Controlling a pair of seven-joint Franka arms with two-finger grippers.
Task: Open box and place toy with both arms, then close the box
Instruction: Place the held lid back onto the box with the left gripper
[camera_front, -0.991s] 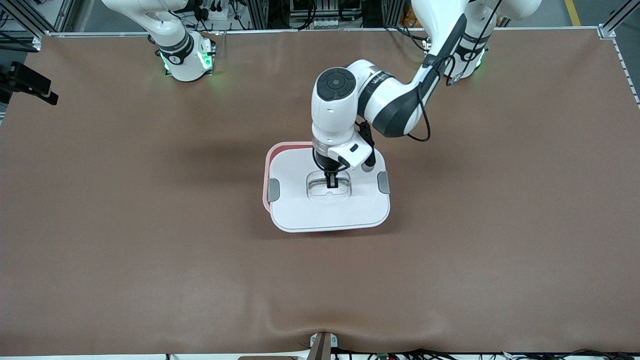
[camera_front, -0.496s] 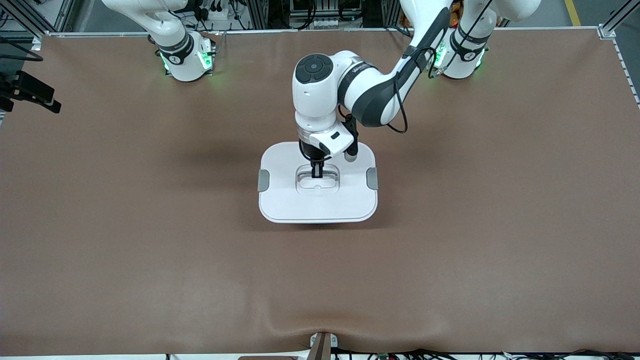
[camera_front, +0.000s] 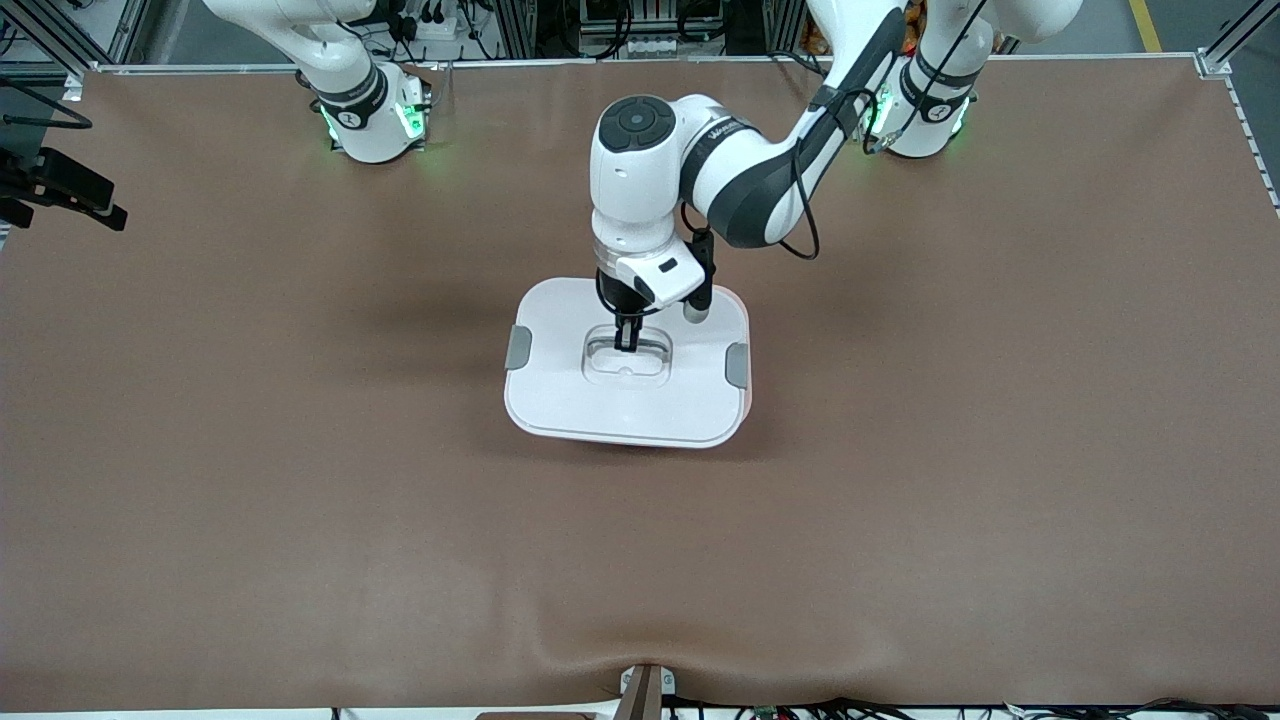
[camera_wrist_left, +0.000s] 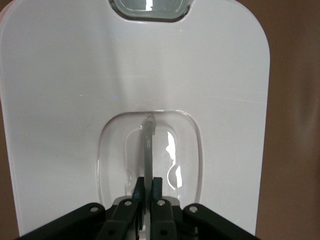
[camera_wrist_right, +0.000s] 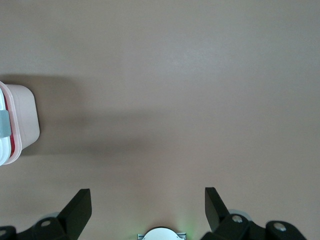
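One lid, one handle: lower it square

One box (camera_front: 627, 365) sits near the middle of the worktop (camera_front: 300, 480), somewhat closer to the edge where the arms' bases stand. Its white lid (camera_wrist_left: 135, 70) is pinched by its clear handle (camera_wrist_left: 148, 150) in the left end effector (camera_front: 627, 340), whose fingers are closed on that thin bar. A sliver of pink base peeks out at the lid's corner toward the left arm's end, so the lid looks slightly off register. To do this step well, I judge the lid should be levelled, centred over the rim, and lowered straight before letting go.

Count: one box, one lid, two grey clips (camera_front: 518, 347), two arms. No toy is visible. The right end effector (camera_wrist_right: 148, 212) waits, fingers spread, over bare worktop toward the right arm's end.
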